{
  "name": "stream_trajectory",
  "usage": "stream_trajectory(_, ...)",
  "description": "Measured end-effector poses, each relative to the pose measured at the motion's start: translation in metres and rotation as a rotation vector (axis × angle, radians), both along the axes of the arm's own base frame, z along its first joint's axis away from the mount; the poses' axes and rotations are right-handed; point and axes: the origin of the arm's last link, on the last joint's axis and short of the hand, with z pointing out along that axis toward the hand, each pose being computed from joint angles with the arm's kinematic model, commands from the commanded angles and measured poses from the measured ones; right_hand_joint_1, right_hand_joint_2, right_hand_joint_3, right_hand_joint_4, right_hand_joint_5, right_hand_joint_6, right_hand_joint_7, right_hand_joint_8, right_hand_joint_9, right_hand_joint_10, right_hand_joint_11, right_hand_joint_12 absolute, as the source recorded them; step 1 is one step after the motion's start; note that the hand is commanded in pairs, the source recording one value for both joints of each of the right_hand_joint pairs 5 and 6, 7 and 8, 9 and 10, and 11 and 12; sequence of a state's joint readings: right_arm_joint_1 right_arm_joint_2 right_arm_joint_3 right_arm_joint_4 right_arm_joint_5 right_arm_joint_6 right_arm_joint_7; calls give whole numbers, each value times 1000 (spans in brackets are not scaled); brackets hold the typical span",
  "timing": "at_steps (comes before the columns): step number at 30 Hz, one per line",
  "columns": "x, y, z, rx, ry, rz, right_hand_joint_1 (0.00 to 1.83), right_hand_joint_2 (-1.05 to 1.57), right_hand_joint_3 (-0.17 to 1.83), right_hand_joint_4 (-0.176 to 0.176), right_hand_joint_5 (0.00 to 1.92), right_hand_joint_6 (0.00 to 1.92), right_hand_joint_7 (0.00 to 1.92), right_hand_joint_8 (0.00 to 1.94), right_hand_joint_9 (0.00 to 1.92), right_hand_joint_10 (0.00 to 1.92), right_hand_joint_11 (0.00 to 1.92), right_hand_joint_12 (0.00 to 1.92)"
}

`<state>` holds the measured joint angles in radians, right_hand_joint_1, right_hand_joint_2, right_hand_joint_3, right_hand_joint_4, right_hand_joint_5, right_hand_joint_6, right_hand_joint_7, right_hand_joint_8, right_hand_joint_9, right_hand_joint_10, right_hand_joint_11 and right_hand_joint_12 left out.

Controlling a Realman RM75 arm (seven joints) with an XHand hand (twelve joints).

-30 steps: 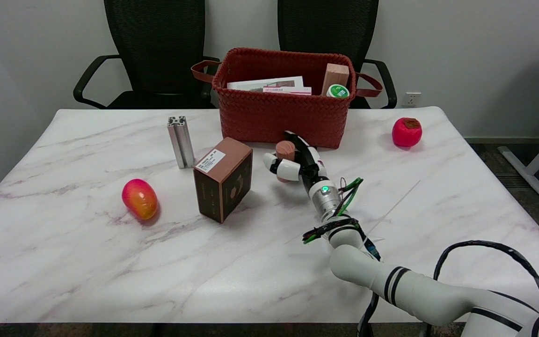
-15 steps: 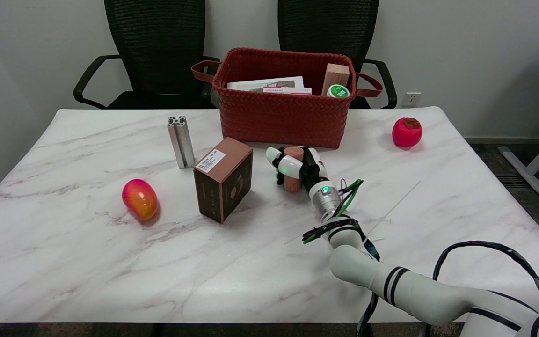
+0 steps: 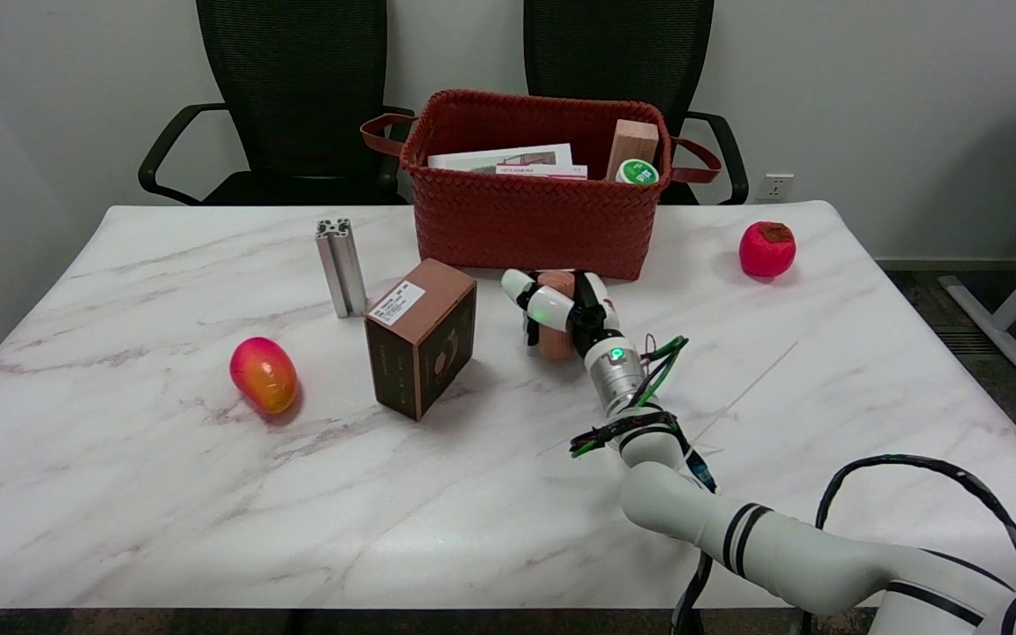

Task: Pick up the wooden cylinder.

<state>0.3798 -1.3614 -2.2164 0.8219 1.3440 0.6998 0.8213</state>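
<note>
Head view shows the right hand (image 3: 564, 310) with its fingers (image 3: 547, 306) wrapped around the wooden cylinder (image 3: 555, 319), which stands upright just in front of the red woven basket (image 3: 533, 220), its base at the marble bench (image 3: 208, 459).

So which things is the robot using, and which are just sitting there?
Using:
wooden cylinder
right hand, fingers wrapped around it

Just sitting there:
brown box
metal bar
mango
red fruit
basket
</note>
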Motion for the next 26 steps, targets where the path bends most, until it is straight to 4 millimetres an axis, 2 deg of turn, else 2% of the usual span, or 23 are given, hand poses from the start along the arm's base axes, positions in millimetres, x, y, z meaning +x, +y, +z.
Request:
stream_trajectory(9, 19, 0, -1, -12, -7, 78, 919, 993, 589, 0, 1920, 1920, 1920, 1920, 1920, 1920, 1920, 1920)
stream_trajectory(22, 62, -2, 8, -45, 22, 242, 926, 1024, 579, 0, 1920, 1920, 1920, 1920, 1920, 1920, 1920, 1920)
stream_trajectory(26, 80, -7, 13, -58, 44, 301, 935, 1023, 586, 0, 1920, 1920, 1920, 1920, 1920, 1920, 1920, 1920)
